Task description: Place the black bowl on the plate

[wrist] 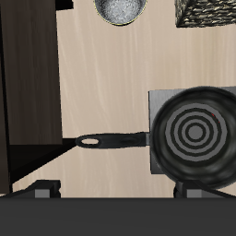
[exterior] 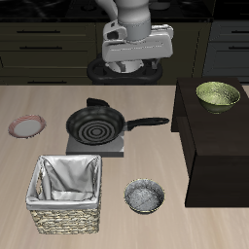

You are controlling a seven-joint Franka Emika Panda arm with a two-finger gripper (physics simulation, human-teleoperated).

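Note:
The black bowl stands upright near the table's front edge, dark outside with a mottled grey inside; the wrist view catches part of the black bowl at the frame's edge. The plate, small with a pinkish-red rim, lies flat at the table's side, level with the frying pan. My gripper hangs high at the back of the table, far from both. In the wrist view only its dark finger bases show, and I cannot make out how the jaws stand. Nothing is held.
A black ridged frying pan sits on a grey stove plate, handle pointing toward a dark cabinet. An olive-green bowl rests on that cabinet. A lined wicker basket stands by the front edge beside the black bowl.

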